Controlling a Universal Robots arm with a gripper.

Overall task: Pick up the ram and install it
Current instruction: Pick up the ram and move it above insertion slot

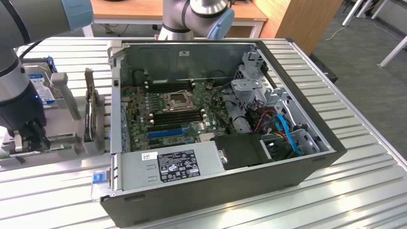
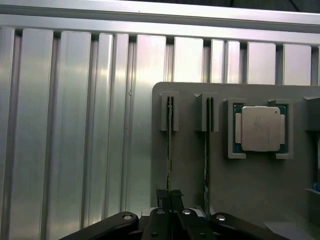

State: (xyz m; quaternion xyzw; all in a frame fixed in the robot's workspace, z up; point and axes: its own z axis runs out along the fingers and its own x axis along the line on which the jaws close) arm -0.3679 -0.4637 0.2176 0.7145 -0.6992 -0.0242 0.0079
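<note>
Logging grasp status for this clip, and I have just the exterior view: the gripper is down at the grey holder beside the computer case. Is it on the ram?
Observer: Yes; the wrist view shows the gripper shut on the edge of the ram, which stands on edge in a slot of the holder.
Operator: Any other stick there?
Observer: A second stick stands in the neighbouring slot, untouched.
Operator: Anything else?
Observer: A silver processor chip lies flat in its own pocket.

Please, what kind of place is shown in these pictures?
Probably a robotics lab set up for computer assembly: an open black desktop computer case on a ribbed aluminium table, a grey robot arm, wooden office desks behind.
</note>
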